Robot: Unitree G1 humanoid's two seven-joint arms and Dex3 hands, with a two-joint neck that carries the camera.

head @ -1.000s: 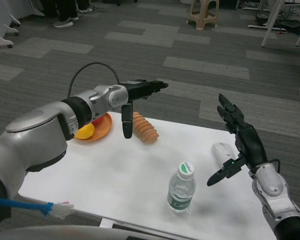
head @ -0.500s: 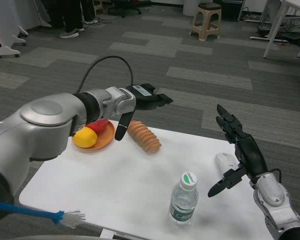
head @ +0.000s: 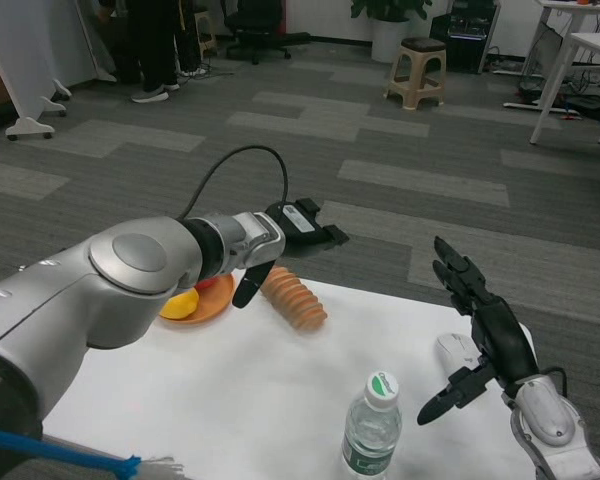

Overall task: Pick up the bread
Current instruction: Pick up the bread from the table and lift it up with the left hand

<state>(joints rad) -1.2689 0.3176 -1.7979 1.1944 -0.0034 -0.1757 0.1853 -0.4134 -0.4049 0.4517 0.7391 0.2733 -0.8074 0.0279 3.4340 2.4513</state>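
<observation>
Premises appear to be an office: grey carpet tiles [head: 400, 130], a swivel chair [head: 255, 25], white desk legs [head: 558, 55], plastic stool [head: 418, 72].

The room is evenly and brightly lit from overhead, and my white table [head: 280, 390] looks almost washed out. Soft, faint shadows lie under the bread [head: 293, 298] and the bottle [head: 371, 430]. My left arm [head: 110, 290] carries broad pale highlights on its silver shell. Focus is fair; far floor detail is slightly soft.
</observation>
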